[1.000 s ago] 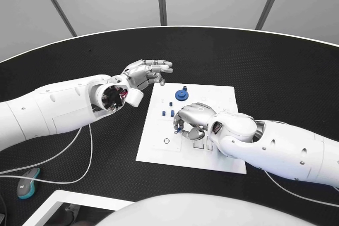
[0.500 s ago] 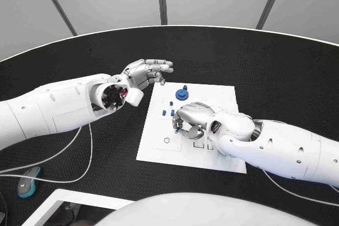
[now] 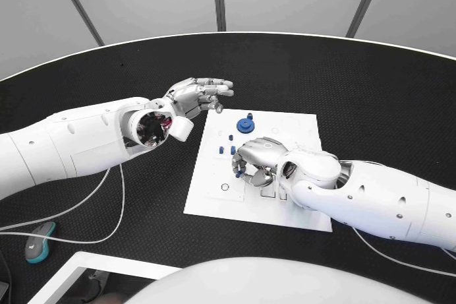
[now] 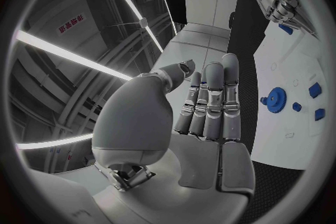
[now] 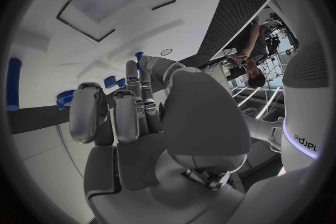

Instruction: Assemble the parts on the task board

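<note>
Right robot hand [image 3: 255, 162] curls fingers down onto the task board [image 3: 298, 129].

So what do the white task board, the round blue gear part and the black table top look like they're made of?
White task board: looks like rigid plastic or painted sheet, matte, flat with cut holes. Round blue gear part: probably moulded or printed plastic, uniform colour, toothed rim in the left wrist view. Black table top: finely dotted texture, perhaps a rubber or woven mat; uncertain.
</note>
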`<control>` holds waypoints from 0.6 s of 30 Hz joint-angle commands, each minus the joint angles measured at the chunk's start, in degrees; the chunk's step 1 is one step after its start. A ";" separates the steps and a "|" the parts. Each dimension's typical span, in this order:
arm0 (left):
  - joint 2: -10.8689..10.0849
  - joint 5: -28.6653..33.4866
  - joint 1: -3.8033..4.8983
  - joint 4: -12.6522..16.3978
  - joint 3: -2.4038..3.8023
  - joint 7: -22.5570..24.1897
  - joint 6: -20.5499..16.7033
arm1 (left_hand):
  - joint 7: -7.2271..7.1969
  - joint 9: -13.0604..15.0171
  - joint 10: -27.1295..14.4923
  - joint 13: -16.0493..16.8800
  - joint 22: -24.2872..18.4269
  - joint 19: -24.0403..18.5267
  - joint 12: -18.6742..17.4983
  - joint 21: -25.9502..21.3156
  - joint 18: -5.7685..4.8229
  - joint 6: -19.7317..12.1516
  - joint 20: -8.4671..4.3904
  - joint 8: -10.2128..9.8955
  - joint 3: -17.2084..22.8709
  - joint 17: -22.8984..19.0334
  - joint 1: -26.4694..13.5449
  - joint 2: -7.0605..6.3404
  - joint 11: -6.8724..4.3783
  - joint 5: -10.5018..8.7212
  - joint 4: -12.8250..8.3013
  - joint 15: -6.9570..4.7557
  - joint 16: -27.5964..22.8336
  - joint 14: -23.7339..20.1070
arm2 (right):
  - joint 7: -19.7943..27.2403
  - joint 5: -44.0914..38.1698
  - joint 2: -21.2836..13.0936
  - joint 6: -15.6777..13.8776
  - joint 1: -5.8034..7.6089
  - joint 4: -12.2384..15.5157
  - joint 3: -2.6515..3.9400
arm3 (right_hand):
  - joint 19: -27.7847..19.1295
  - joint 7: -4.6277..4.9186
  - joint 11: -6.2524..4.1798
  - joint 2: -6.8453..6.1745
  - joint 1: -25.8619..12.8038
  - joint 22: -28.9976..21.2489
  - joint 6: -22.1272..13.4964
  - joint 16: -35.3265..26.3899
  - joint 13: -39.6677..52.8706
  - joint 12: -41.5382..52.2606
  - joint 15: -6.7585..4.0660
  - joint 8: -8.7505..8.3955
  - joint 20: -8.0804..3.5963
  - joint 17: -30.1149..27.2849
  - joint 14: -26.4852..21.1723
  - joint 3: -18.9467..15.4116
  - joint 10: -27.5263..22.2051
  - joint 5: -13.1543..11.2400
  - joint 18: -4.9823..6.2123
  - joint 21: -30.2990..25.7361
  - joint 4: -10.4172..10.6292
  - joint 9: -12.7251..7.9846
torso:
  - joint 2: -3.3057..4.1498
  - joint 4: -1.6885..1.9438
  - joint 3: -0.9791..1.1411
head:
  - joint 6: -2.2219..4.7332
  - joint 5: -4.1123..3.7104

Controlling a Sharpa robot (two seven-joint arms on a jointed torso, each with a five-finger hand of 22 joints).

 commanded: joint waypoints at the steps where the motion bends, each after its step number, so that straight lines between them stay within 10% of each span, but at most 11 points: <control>1: 0.01 0.00 0.00 -0.01 0.00 -0.06 0.04 | 0.48 0.03 -0.39 0.10 -0.05 0.16 0.38 -0.21 0.95 0.02 0.33 -0.34 -0.32 -0.05 0.10 0.25 -0.05 0.01 -0.09 0.03 0.33 -0.45 | -0.08 0.00 0.08 0.29 -0.01 -0.13 0.00 | 1.92 0.04 0.04 0.49 0.05 6.93 0.18 0.10 0.05 -0.16 -0.40 0.15 -0.49 3.33 3.77 -0.17 0.39 0.23 -0.42 -0.15 -0.29 0.02 | 0.01 -0.03 0.01 | -0.01 0.00; 18: -0.12 0.00 0.01 0.17 0.00 -0.33 0.19 | 0.52 0.03 -0.48 0.10 -0.08 0.16 0.40 -0.26 0.95 -0.03 0.36 -0.39 -0.37 -0.08 0.15 0.28 -0.02 0.01 -0.11 0.06 0.35 -0.53 | -0.77 0.00 1.22 1.90 -0.32 -1.22 -0.39 | 1.80 0.09 0.08 0.50 -0.03 6.71 0.09 -0.09 0.07 -0.24 -0.38 0.12 -0.49 3.07 3.71 -0.21 0.36 0.35 -0.33 -0.56 -0.35 0.09 | 0.01 0.01 -0.05 | -0.01 -0.01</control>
